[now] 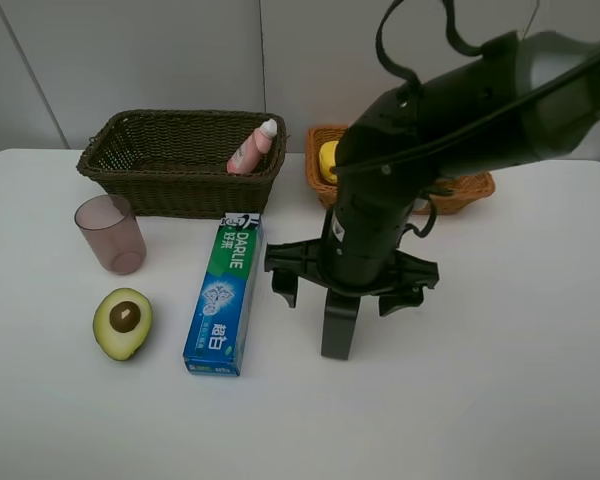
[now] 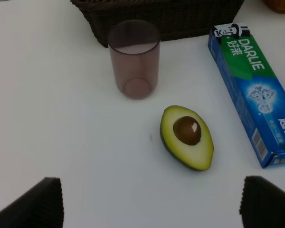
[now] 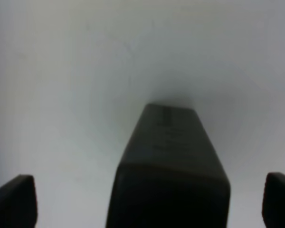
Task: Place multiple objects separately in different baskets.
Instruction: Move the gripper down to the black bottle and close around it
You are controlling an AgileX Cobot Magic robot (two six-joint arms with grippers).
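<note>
My right gripper (image 1: 340, 295) is open wide, its fingers on either side of the black bottle (image 1: 340, 330), which stands on the white table. The right wrist view shows the bottle (image 3: 168, 161) between the spread fingertips (image 3: 12, 199). My left gripper (image 2: 152, 204) is open and empty, above the table near the halved avocado (image 2: 187, 137). The mauve cup (image 1: 110, 232), avocado (image 1: 123, 322) and toothpaste box (image 1: 225, 295) lie on the table. The pink bottle (image 1: 253, 148) lies in the dark basket (image 1: 180, 190). The lemon (image 1: 328, 160) sits in the light basket (image 1: 465, 188). Orange and pear are hidden.
The right arm covers much of the light basket. The left arm does not show in the exterior view. The toothpaste box lies just left of the right gripper's left finger. The table (image 1: 500, 380) has bare surface at front and right.
</note>
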